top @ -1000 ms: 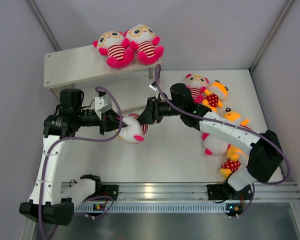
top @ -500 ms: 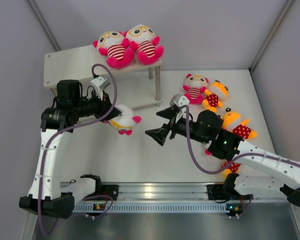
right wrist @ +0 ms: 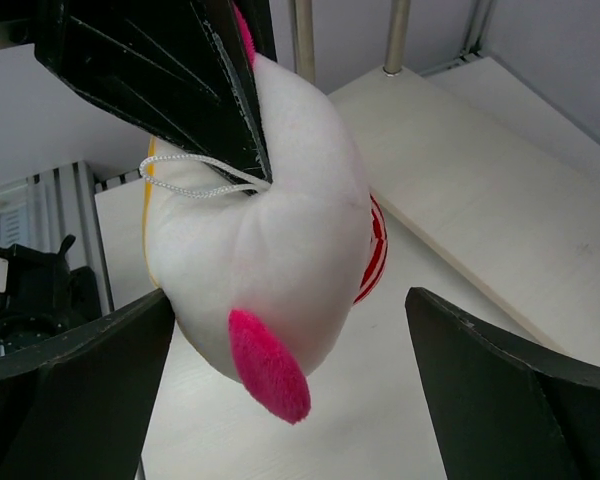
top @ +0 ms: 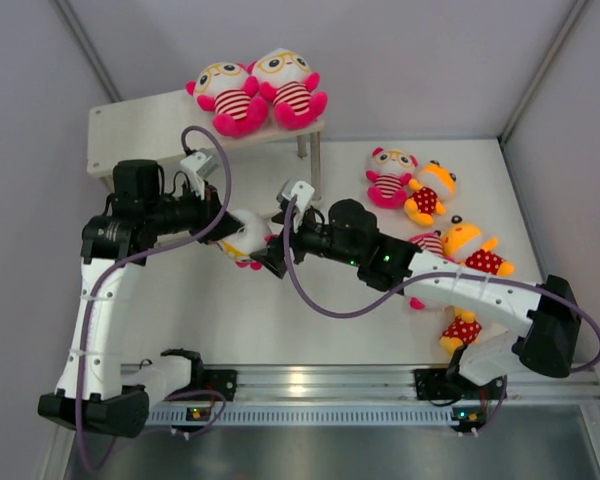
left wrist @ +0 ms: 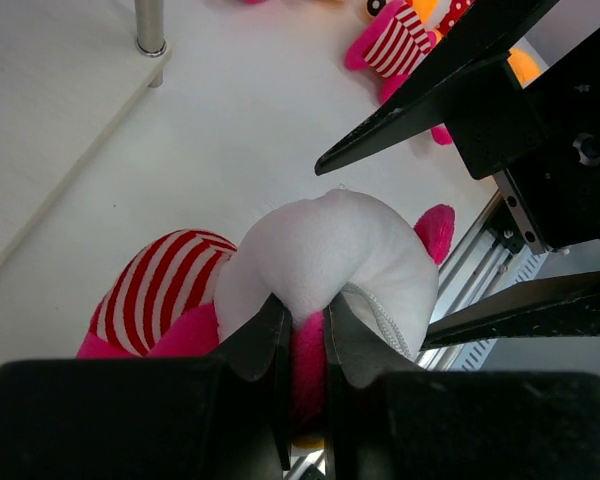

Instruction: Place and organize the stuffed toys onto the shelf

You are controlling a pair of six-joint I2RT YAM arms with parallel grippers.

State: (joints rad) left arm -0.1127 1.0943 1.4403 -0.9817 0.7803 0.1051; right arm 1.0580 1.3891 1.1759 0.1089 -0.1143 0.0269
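My left gripper (top: pixel 227 229) is shut on a stuffed toy (top: pixel 246 240) with a white head and red-white striped body, held in the air in front of the shelf (top: pixel 130 130). The left wrist view shows its fingers (left wrist: pixel 265 335) pinching the toy's (left wrist: pixel 330 250) pink and white plush. My right gripper (top: pixel 265 250) is wide open, its fingers (right wrist: pixel 80 380) on either side of the hanging toy (right wrist: pixel 270 240) and not touching it. Two striped toys (top: pixel 230 98) (top: pixel 290 90) sit side by side on the shelf's top board.
On the table at the right lie a striped toy (top: pixel 390 178), an orange toy (top: pixel 428 192), another orange one (top: pixel 470 245) and a third (top: pixel 462 328) near the right arm's base. The shelf's lower board (right wrist: pixel 500 200) and metal legs (top: pixel 315 180) are close behind the held toy.
The right gripper let go of the toy, drew back to the right, then came back with jaws wide open around it. The left gripper moved the toy a little toward the shelf.
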